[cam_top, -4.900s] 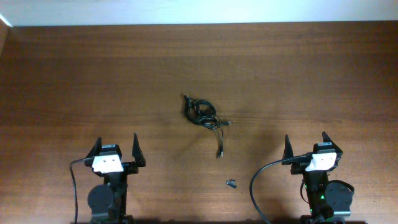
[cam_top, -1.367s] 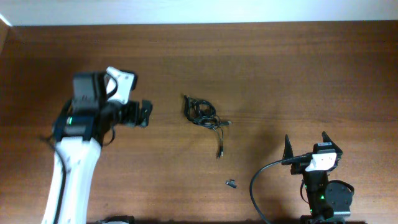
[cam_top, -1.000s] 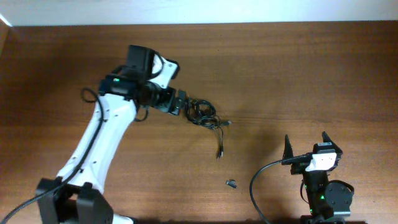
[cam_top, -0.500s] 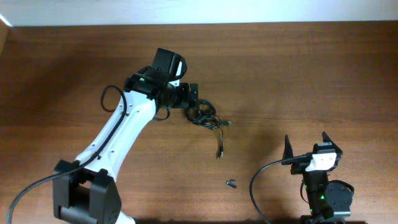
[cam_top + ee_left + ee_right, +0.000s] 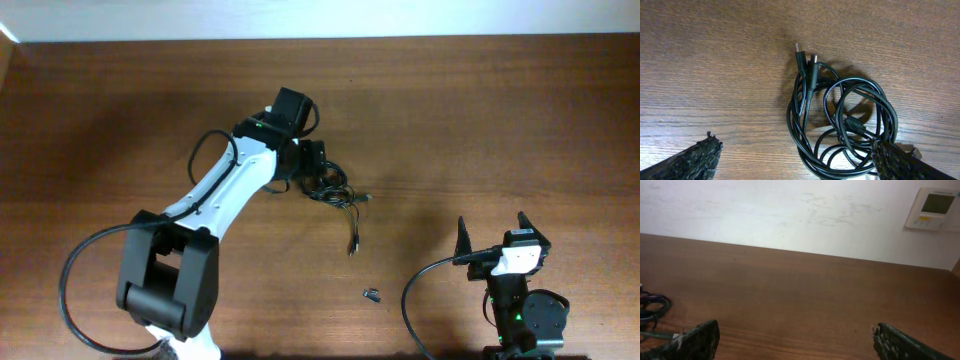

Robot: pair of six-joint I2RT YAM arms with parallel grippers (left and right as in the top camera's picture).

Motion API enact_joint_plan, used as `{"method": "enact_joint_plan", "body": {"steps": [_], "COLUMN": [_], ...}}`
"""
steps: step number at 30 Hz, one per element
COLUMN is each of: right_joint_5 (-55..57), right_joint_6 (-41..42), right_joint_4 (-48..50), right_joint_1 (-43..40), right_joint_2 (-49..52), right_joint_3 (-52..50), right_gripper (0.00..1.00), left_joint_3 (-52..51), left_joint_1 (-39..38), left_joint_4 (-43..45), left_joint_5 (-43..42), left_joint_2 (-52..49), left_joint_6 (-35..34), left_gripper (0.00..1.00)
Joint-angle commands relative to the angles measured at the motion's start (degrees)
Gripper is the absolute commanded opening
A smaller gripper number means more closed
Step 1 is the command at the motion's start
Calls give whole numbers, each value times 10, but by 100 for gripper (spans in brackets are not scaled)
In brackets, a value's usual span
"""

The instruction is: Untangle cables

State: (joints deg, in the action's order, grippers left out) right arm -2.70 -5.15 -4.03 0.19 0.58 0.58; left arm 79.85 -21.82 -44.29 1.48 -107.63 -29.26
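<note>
Nothing is untangled yet: the thin black cables point(image 5: 854, 124) lie knotted on the brown wooden tabletop point(image 5: 500, 120). My left gripper point(image 5: 797, 149) hovers over them, jaws wide and empty.

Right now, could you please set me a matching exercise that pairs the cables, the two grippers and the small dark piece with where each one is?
Things:
1. cables
2. left gripper
3. right gripper
4. dark piece

Places:
A. open, parked at the near right edge of the table
B. lying alone, nearer the robot than the bundle
C. mid-table, in a tangled bundle
D. open, over the bundle

Pairs: 1-C, 2-D, 3-A, 4-B.
</note>
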Motion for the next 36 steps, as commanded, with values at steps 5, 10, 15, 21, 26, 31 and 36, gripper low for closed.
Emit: {"method": "enact_joint_plan", "body": {"steps": [5, 10, 15, 21, 26, 31, 36], "right_joint_5": [-5, -5, -5, -5, -5, -5, -5], "right_joint_6": [-4, -4, -4, -4, -4, -4, -4], "right_joint_4": [-3, -3, -3, -3, -3, -3, -3], "right_joint_1": [5, 5, 5, 5, 5, 5, 5], "right_joint_2": [-4, -4, -4, -4, -4, -4, -4], "right_joint_3": [-2, -2, -2, -2, -2, -2, -2], "right_gripper": [99, 99, 99, 99, 99, 99, 99], "left_joint_3": [12, 11, 5, 5, 4, 4, 4], "left_joint_1": [-2, -2, -10, -41, -41, -41, -41], "left_joint_4": [1, 1, -3, 9, 10, 10, 13], "left_joint_5": [15, 11, 11, 16, 16, 9, 9], "left_joint_2": [-39, -64, -68, -68, -75, -96, -96], "left_joint_6": [-42, -47, -47, -59, -85, -87, -87], "left_gripper": [99, 99, 99, 99, 92, 83, 68]}}
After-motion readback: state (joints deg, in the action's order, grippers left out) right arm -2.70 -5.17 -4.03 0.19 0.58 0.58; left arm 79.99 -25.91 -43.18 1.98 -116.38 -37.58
